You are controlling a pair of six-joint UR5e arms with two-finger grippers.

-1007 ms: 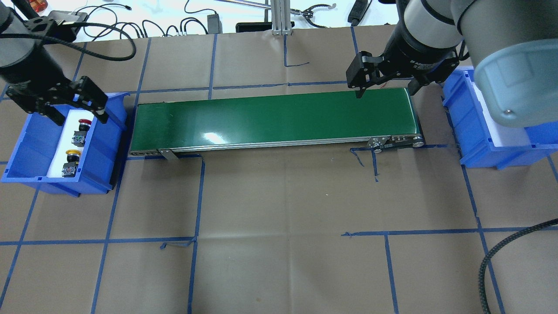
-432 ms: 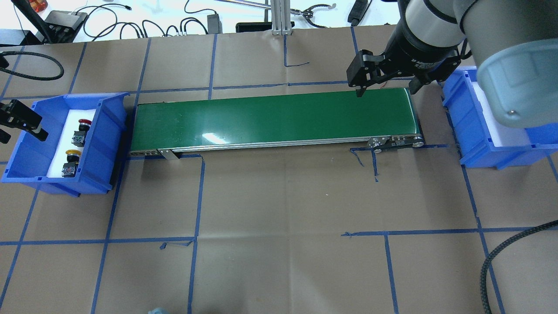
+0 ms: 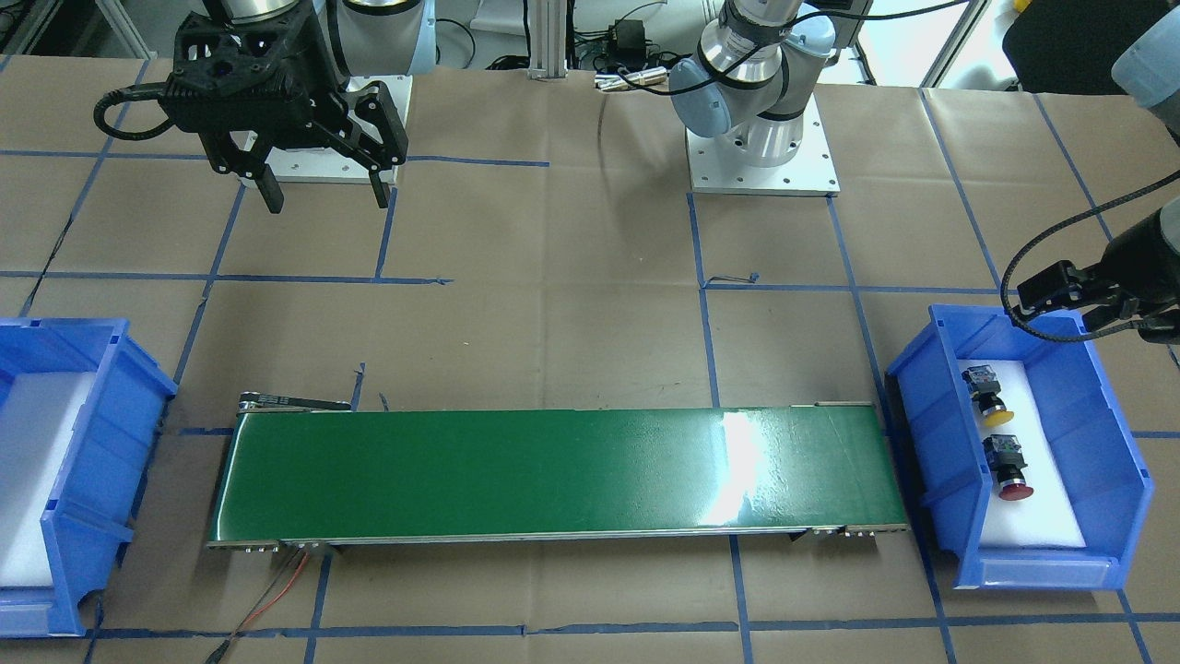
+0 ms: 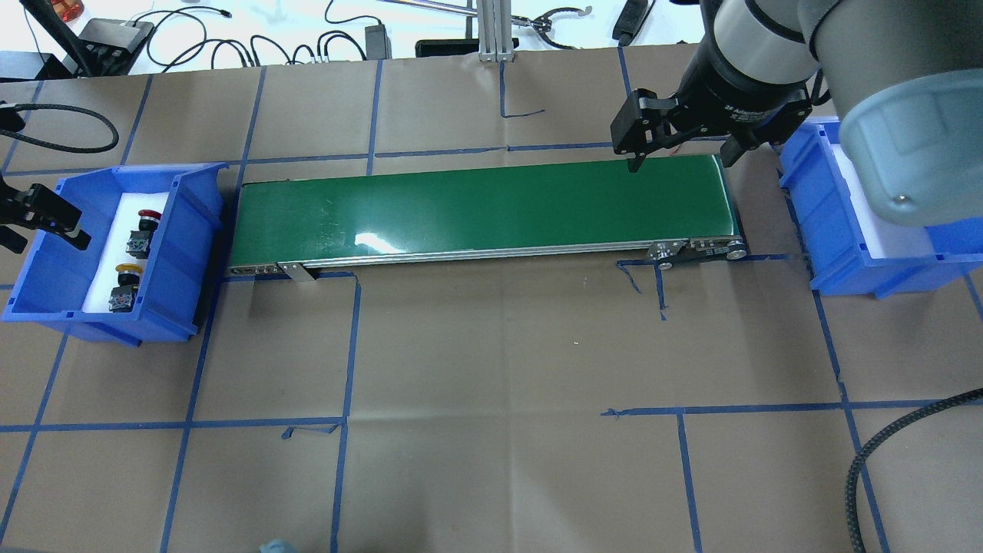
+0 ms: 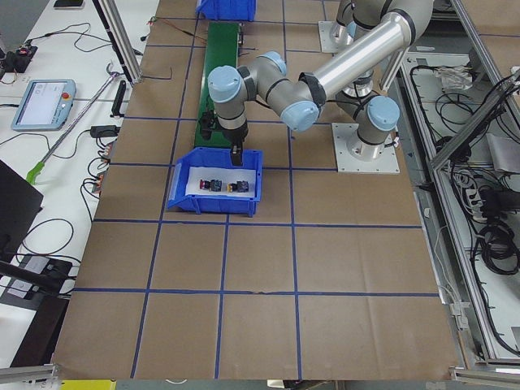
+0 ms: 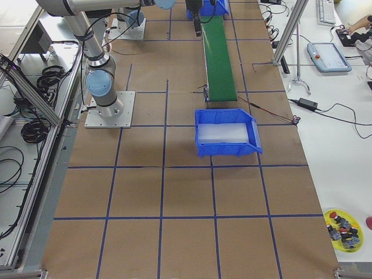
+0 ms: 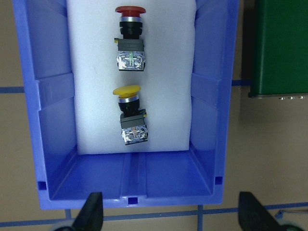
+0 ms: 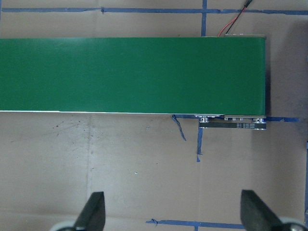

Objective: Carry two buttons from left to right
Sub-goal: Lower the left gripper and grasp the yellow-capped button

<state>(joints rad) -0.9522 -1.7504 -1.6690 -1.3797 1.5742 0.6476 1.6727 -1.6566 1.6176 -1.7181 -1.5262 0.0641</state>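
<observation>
At the table's left end sits a blue bin (image 4: 50,269) lined with a white foam pad (image 7: 91,72). Both buttons lie on their sides on the pad, caps toward the far edge. The red-capped button (image 7: 129,41) is the farther one, and the yellow-capped button (image 7: 131,115) lies in line behind it, a little apart. The left gripper (image 7: 169,197) hangs above the bin with its jaws wide apart and empty. In the wrist view its fingertips frame the bin's low near wall. That view shows the clear terminal blocks on the grey-black button bodies. The bin's tall right wall stands between the buttons and a green conveyor belt (image 4: 476,207) that runs along the table's middle. The front-facing view shows red and black wires (image 3: 277,590) trailing from the belt's right end. The right gripper (image 4: 680,163) hovers over that end, jaws spread with nothing between them. White print on its collar begins "2F Adaptive", and the rest is too small to read. A second blue bin (image 4: 810,219) with white foam stands at the table's right end.
</observation>
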